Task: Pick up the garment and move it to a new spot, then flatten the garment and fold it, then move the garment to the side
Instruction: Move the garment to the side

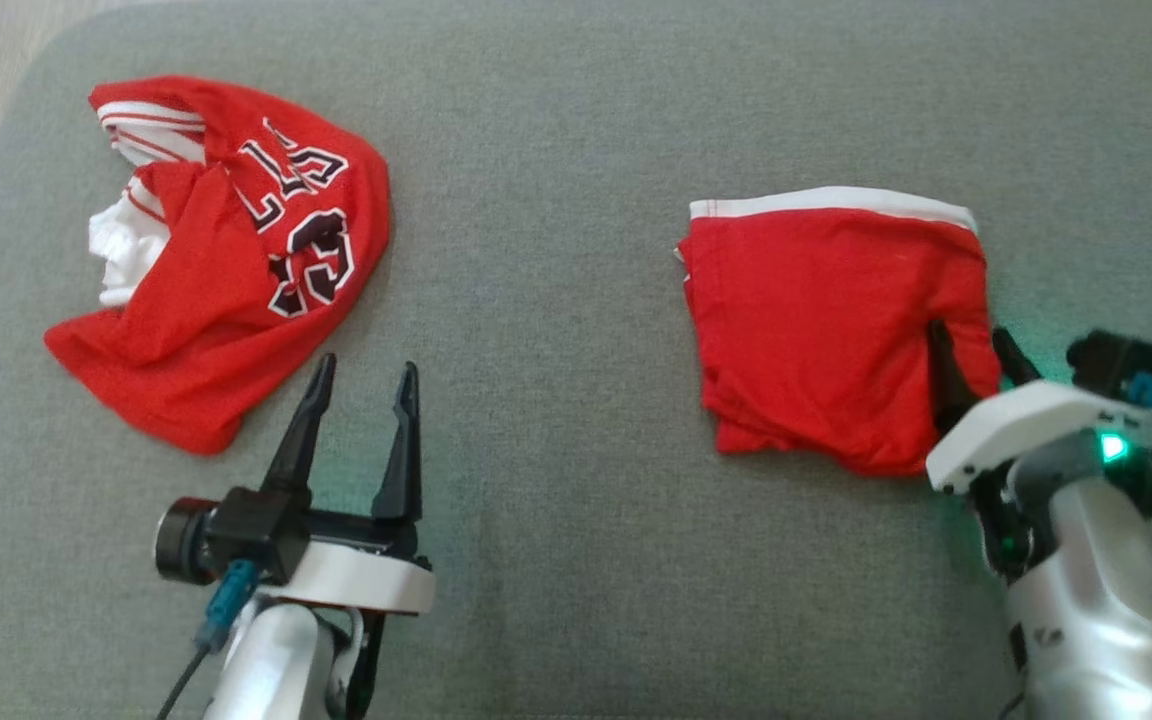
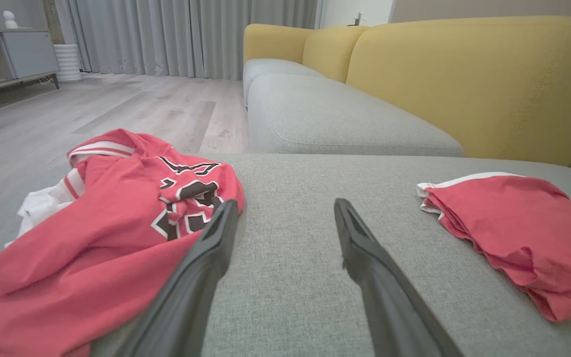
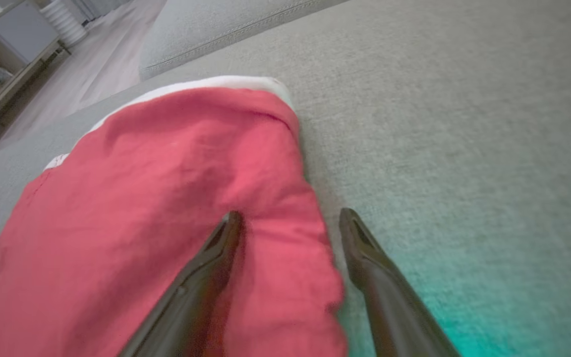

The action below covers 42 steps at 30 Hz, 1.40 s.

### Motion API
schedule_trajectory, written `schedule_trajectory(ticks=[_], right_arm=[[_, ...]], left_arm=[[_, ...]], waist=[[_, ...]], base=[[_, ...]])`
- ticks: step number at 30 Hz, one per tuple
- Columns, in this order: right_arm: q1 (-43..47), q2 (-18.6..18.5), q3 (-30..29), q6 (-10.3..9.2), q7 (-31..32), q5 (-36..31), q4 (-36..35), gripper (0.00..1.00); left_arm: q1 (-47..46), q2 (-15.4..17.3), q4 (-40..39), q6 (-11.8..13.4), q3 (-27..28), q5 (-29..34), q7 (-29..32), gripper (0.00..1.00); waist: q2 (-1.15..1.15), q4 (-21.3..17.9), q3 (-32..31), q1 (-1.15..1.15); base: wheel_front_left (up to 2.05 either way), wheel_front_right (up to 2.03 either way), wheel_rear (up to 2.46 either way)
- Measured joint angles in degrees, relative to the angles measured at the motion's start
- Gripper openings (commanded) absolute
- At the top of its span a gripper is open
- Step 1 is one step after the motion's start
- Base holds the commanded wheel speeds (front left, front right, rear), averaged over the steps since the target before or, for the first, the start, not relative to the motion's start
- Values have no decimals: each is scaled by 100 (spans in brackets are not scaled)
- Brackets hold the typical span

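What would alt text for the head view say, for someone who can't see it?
Two red clothes lie on a grey cushion: a crumpled lettered jersey at left, a folded plain cloth with a white edge at right. The open left claw is beside the jersey; the open right claw straddles the cloth's right edge.

I count two red pieces of clothing: one lettered jersey [image 1: 226, 260] beyond my left hand [image 1: 367, 363], one plain white-edged cloth [image 1: 826, 320] at my right hand [image 1: 969, 332].
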Motion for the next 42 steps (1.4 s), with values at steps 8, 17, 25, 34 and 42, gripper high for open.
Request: schedule_trajectory(ticks=[8,17,25,34,42], right_arm=[[-225,-413,770,0,283,181,120,0],[-181,-900,1778,0,383,175,43,0],[-188,-2358,2582,0,850,-98,-519,0],[-776,-3754,1729,0,848,-610,-22,0],[-1017,-3720,1421,1,569,-635,253,0]], left_arm=[[-20,-1,1,0,-44,-120,0,100],[9,-1,10,43,-16,-149,0,100],[36,0,-82,33,136,-80,0,100],[-126,-1,-197,-62,118,-74,0,100],[-472,-4,-202,-116,124,-27,0,100]], waist=[[0,34,70,0],[0,-177,-273,-1],[0,-462,-286,-1],[0,-501,294,0],[0,-397,760,1]], base=[[0,0,0],[0,0,0],[0,0,0],[0,0,0],[0,0,0]])
